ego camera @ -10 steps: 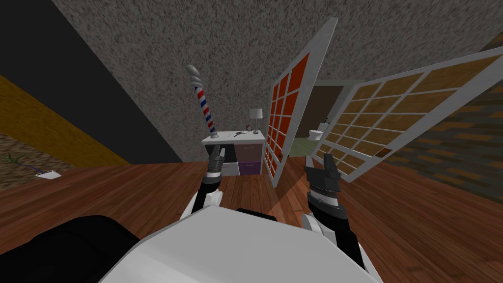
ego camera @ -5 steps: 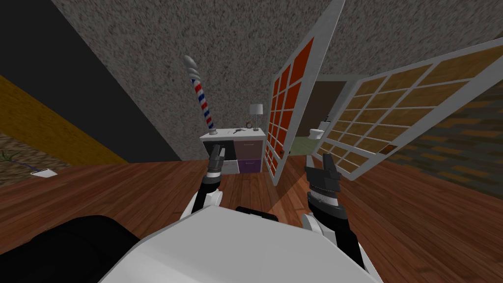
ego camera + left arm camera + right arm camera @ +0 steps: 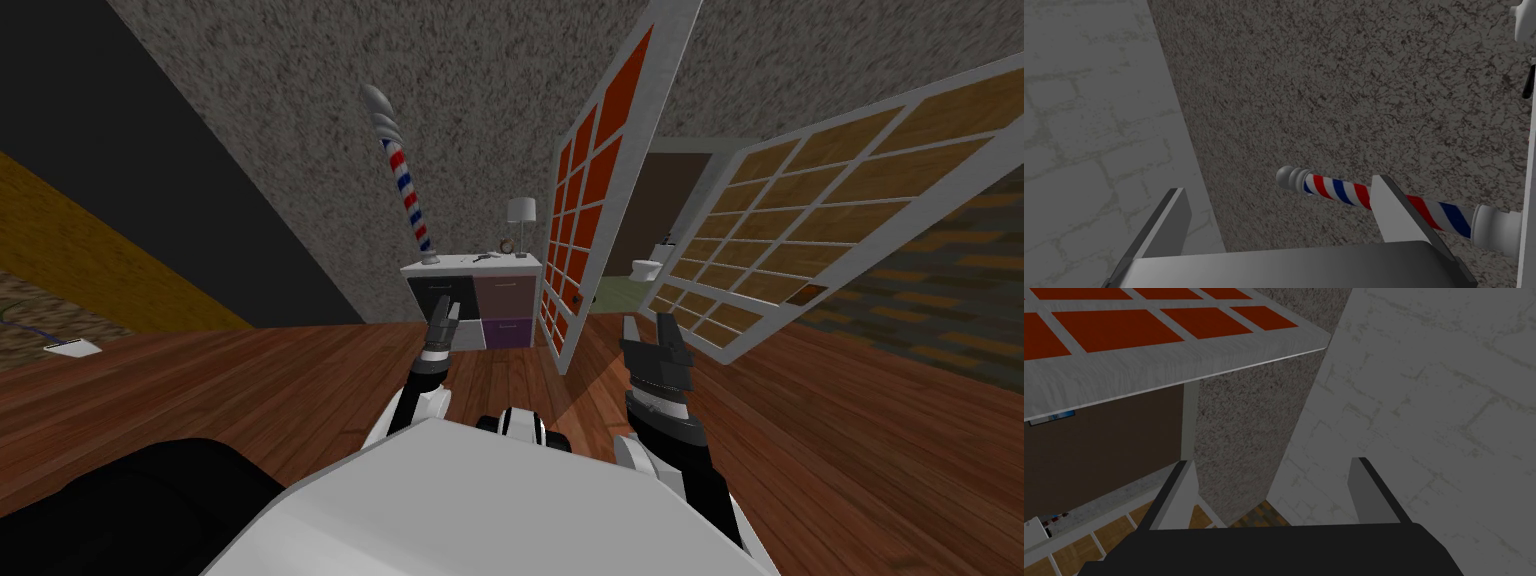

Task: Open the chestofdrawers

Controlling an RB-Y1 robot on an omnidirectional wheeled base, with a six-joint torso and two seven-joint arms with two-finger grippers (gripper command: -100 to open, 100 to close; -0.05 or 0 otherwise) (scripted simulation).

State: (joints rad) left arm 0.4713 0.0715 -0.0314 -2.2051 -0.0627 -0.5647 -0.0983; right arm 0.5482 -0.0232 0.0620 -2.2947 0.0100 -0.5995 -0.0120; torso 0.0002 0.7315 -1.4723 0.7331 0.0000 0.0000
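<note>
Left claw (image 3: 444, 320) open, right claw (image 3: 650, 332) open, chest of drawers (image 3: 500, 293) distant, partly behind left claw

The light is flat and rather dim. The wide lens splays the walls (image 3: 480, 90) toward 10 and 2 o'clock.

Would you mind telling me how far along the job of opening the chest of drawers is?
Done: nothing yet; the chest of drawers looks shut, its brown drawer and purple drawer flush. In hand: I face it from across the wooden floor, both arms' jaws open and empty. Left: close in, grip a handle, pull a drawer out.
</note>
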